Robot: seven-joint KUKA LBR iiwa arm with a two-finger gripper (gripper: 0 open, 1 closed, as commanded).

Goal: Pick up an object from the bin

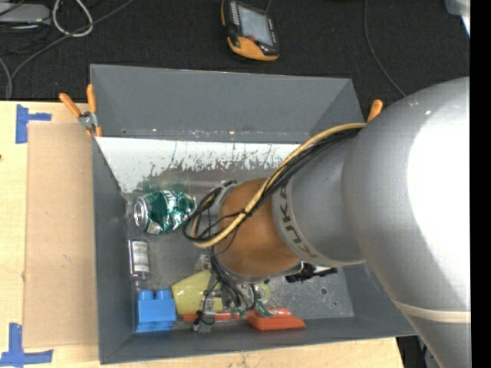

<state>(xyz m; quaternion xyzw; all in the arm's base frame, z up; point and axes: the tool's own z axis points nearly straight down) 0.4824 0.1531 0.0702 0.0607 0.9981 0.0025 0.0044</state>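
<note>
My gripper [229, 296] is low in the bin's front part, mostly hidden under the arm's wrist. It sits right over a yellow rounded thing [190, 292] and touches or nearly touches it. A flat orange-red piece [276, 322] lies just to its right by the front wall. A blue toy block [156, 310] stands to the left of the yellow thing, in the front left corner.
A crushed green can [163, 211] lies at the back left of the bin floor. A small clear bottle [138, 257] lies along the left wall, between the can and the blue block. The arm covers the bin's right half.
</note>
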